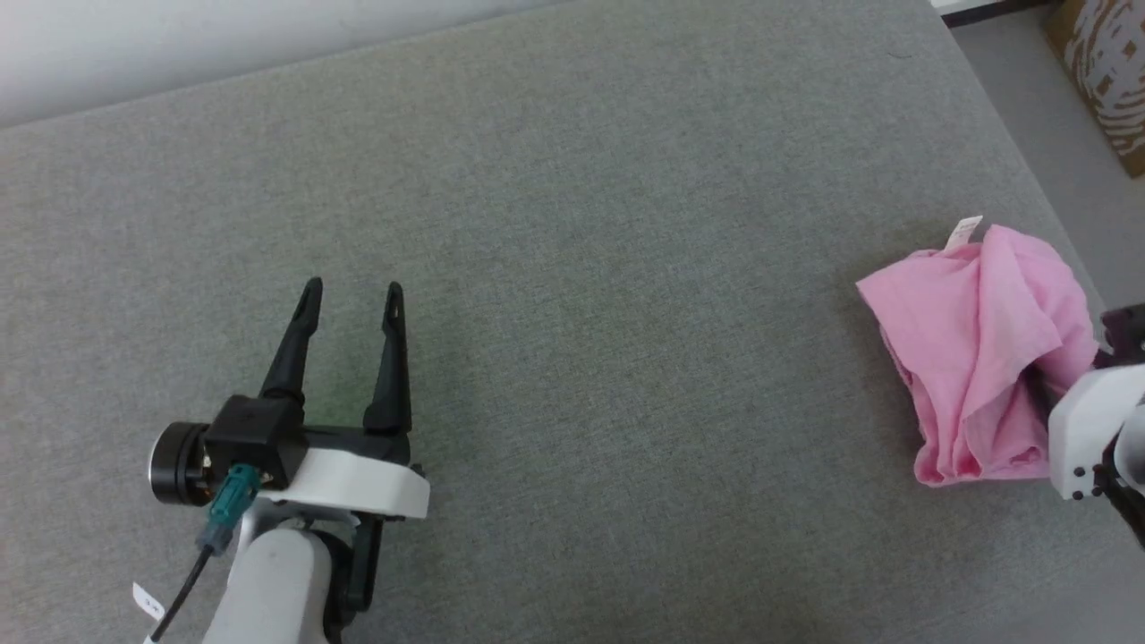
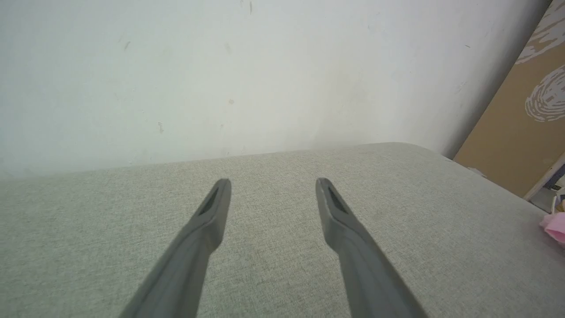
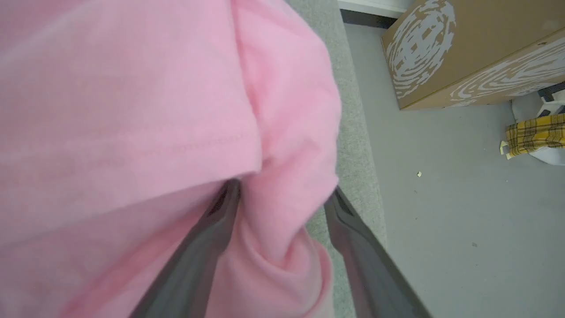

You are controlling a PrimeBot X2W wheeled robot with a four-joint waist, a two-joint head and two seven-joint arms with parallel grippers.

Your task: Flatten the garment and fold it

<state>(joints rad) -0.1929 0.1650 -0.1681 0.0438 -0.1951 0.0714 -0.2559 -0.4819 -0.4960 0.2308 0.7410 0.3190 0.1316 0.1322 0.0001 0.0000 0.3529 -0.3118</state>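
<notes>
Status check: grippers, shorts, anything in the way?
Left gripper open, over grey surface. Right gripper open, fingers straddling a fold of the shorts. Shorts bunched at the surface's right edge, not flattened. Cardboard box on the floor, apart.

Right pincer: one fingertip is hidden under a fold of the shorts. In head view the fingers are behind the cloth and the body is cut by the right edge.
Shorts: in left wrist view, just a pink corner at the right edge.
Label: print too small to read.
Box: cut by the picture's corner.
</notes>
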